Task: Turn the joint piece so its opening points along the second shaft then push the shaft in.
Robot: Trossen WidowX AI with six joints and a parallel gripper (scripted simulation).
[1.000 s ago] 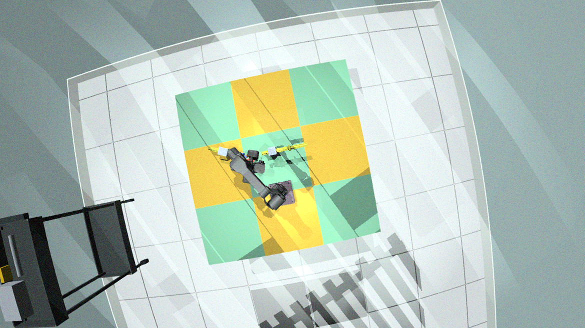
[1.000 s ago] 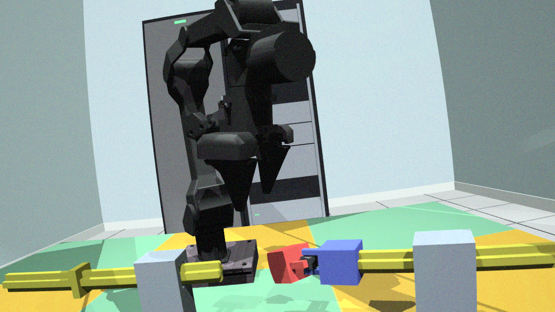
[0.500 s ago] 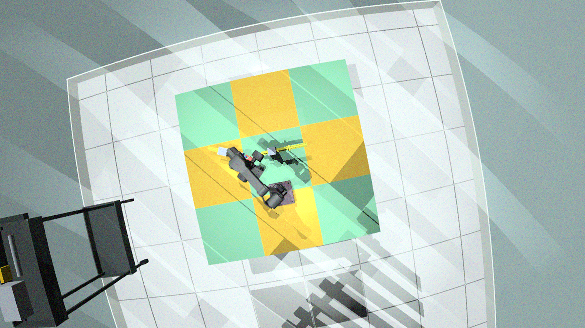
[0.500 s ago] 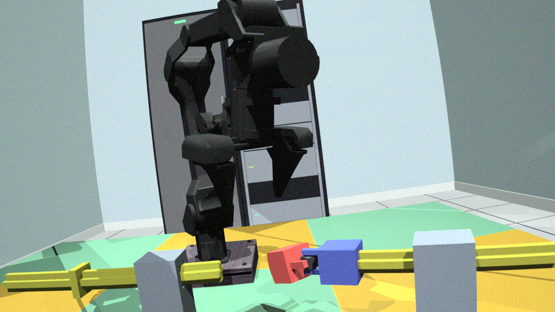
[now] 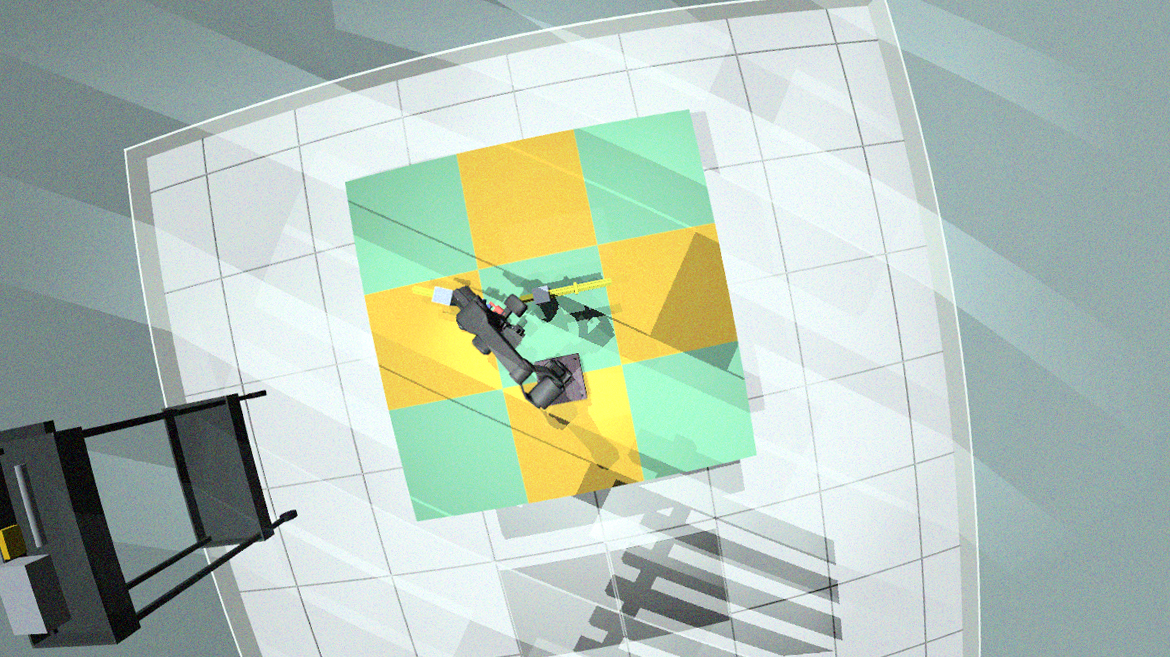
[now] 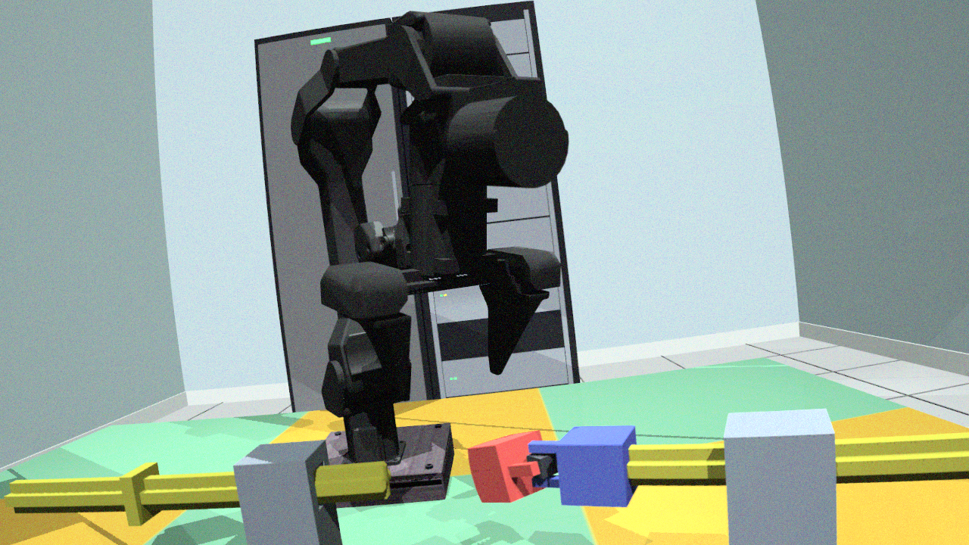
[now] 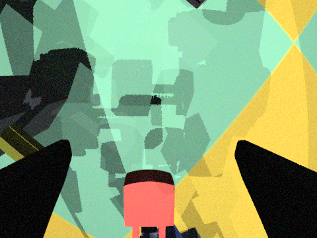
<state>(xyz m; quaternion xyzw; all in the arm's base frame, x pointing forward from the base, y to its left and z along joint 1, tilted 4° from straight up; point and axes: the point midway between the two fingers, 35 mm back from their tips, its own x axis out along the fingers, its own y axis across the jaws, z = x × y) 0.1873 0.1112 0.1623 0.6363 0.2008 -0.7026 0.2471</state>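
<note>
The red square joint piece [image 5: 495,307] [image 6: 497,468] [image 7: 148,205] is hinged by a dark cross to the blue fork [image 6: 596,466] on the fixed yellow shaft [image 6: 677,464], held by the right grey block [image 5: 442,295] [image 6: 779,474]. The red piece sits tilted; its opening is not clearly visible. The second yellow shaft [image 5: 582,286] [image 6: 189,489] [image 7: 16,140] passes through the left grey block [image 6: 277,494] [image 5: 542,294]. Its end stands apart from the red piece. My gripper [image 6: 447,387] [image 7: 155,148] is open and empty above the red piece, which shows low between the fingers in the wrist view.
A square collar [image 6: 138,494] stands on the second shaft, on the far side of its block from the joint. The dark arm base [image 6: 426,467] [image 5: 577,379] stands behind the shafts. A tall cabinet [image 6: 274,203] stands behind the arm, and a dark cart [image 5: 95,534] at the lower left.
</note>
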